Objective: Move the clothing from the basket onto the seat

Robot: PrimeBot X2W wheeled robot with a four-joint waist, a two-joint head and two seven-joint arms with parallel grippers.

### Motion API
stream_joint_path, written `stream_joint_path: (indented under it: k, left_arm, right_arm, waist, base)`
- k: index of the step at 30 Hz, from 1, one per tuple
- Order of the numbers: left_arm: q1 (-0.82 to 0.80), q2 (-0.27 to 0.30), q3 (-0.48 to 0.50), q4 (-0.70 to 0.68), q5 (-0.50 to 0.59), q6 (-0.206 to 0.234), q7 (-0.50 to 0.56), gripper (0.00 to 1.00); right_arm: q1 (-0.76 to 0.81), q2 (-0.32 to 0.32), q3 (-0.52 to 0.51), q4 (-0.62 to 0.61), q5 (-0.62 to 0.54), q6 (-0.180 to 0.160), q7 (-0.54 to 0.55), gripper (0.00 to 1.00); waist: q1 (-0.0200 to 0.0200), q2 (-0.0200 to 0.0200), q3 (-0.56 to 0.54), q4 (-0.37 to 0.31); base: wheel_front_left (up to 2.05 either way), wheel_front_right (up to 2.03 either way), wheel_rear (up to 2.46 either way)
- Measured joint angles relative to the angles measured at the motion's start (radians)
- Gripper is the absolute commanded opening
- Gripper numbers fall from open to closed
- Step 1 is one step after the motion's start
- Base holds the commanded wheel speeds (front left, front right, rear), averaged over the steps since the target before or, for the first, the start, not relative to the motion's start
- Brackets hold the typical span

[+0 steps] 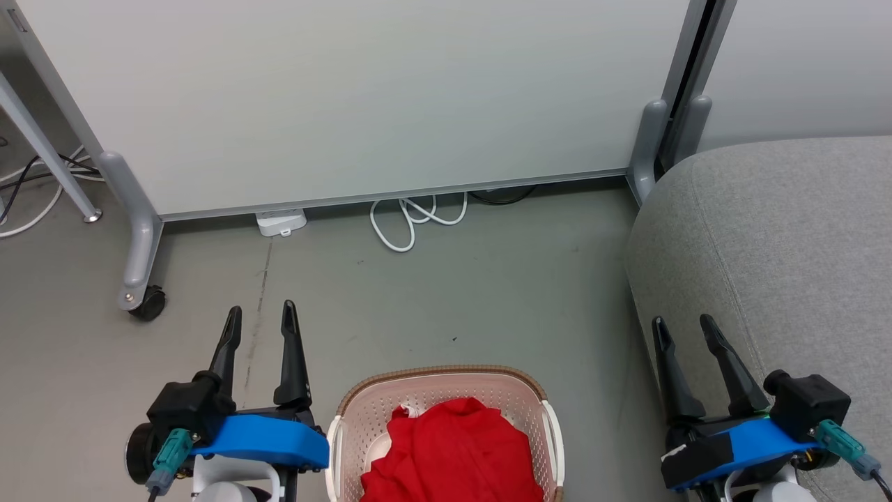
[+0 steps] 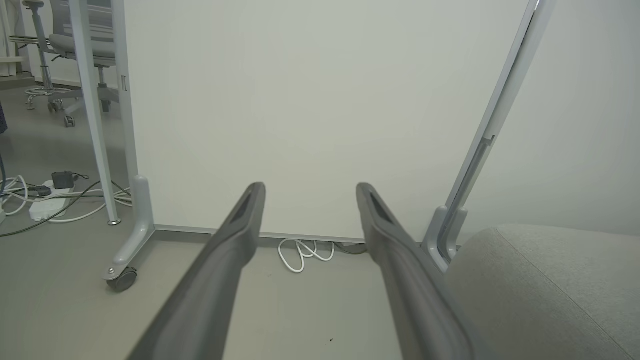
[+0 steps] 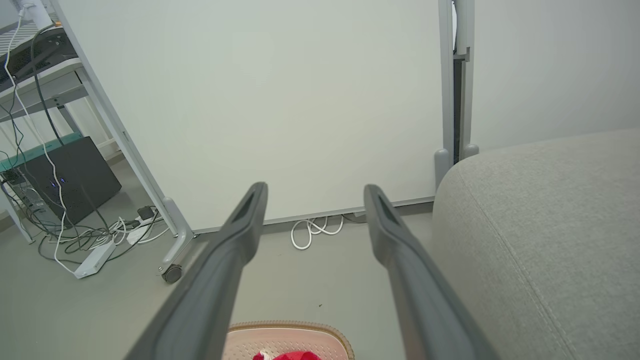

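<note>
Task at its starting line, by my read. The laundry basket (image 1: 446, 371) sits on the floor directly in front of me, between the two arms, near the bottom of the head view. The clothing (image 1: 453, 446) is all inside it: a crumpled red garment on top, with a sliver of white at its far edge that I cannot identify. Whatever lies underneath is hidden. The grey sofa seat (image 1: 780, 244) stands to my right, well apart from the basket, with bare floor between them. The part of the cushion I can see carries no garment, so I judge that nothing has been moved over yet. Left jaws stand wide and empty, hanging over the floor just left of the basket, fingers pointing toward the white partition panel (image 1: 362, 97). Right jaws are equally wide and empty, hanging above the near corner of the sofa. Neither touches the fabric or the basket rim. Everything is left to do: reach down into the basket, pinch a garment, carry it right, release on the cushion, and repeat until the basket is empty.
</note>
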Motion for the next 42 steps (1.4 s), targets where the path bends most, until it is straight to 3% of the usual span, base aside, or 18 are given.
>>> stream_joint_path:
  k: [29, 42]
  left_arm:
    - [-0.006, 0.002, -0.037, -0.002, 0.232, 0.012, -0.058, 1.00]
    - [-0.013, 0.003, -0.038, 0.000, 0.233, 0.012, -0.058, 1.00]
  right_arm:
    - [-0.011, -0.002, 0.029, 0.019, -0.231, 0.000, -0.057, 1.00]
    - [-0.016, -0.002, 0.027, 0.023, -0.236, 0.000, -0.058, 1.00]
  waist:
    - [0.0000, 0.0000, 0.011, 0.005]
    - [0.0000, 0.0000, 0.019, 0.007]
  base:
    - [0.00, 0.00, 0.00]
    - [0.00, 0.00, 0.00]
